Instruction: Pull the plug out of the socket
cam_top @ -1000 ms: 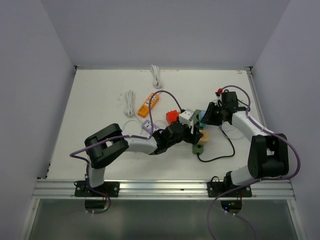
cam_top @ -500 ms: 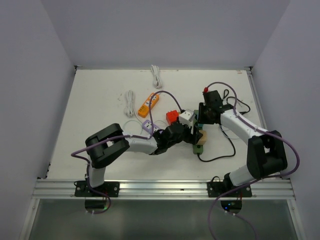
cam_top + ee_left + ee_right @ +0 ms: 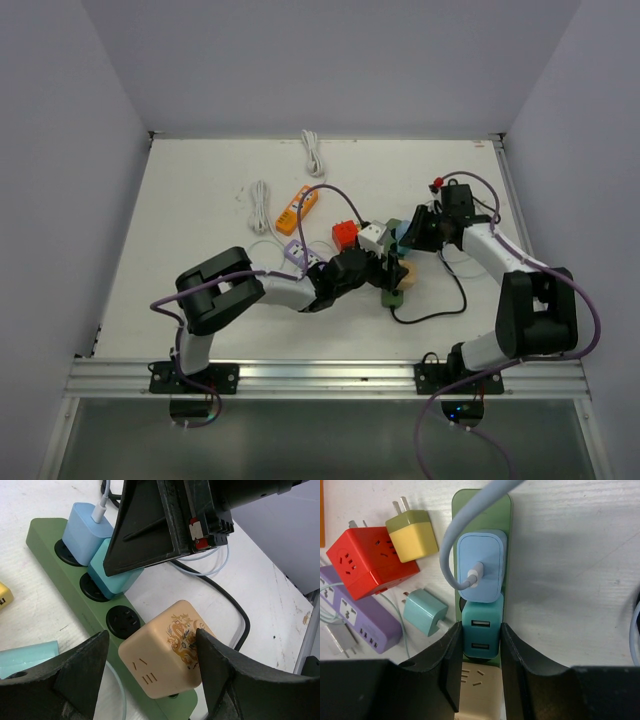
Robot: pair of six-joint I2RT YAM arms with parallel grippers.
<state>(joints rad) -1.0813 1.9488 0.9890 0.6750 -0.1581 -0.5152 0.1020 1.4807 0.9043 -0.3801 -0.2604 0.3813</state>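
Right claw is clenched on the teal USB plug, one finger pressed flat against each side of it. The plug sits in the green power strip, just beyond the claw tips, with the blue charger and its pale cable touching it on the far side. Under the palm, the corner of the beige cube adapter shows. Left claw straddles that adapter with a finger on either side. Its right finger touches the cube, but I cannot tell whether the left one does, so a firm grip is unconfirmed. An empty socket lies between the left claw and the teal plug. Change over the last second: in the top view the right arm swings in toward the strip and upward, then returns to where it started, and the near end of the strip shifts slightly on the surface. The teal plug looks seated as before, with no gap visible at its base. Judgement: this was a rocking tug that has not freed the plug, so the task is not done. The next pull likely needs to go straight away from the strip face, with the left claw holding the strip down. The risk is that the whole strip lifts or slides. Loose adapters lie to the left of the right claw, apart from the strip.
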